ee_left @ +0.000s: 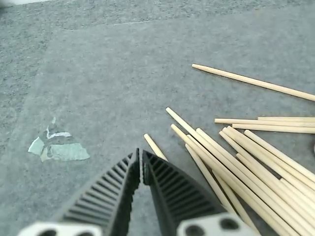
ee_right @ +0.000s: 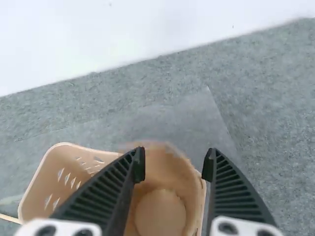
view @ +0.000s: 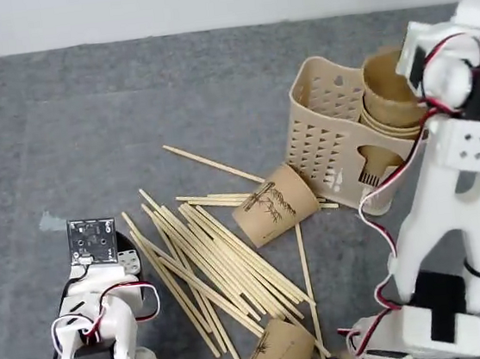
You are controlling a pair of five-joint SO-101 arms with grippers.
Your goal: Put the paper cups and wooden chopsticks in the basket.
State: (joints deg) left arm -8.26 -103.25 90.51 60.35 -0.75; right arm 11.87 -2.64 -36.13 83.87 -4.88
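Right gripper [ee_right: 175, 157], jaws spread, hangs over the paper cup [ee_right: 160, 211] in the basket [ee_right: 49, 167]. Left gripper [ee_left: 141, 155], pinched closed, sits nearest the long wooden chopsticks [ee_left: 236, 158].

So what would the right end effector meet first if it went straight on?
Most likely the paper cup standing in the basket, straight ahead of the open right end effector; how far off is unclear.
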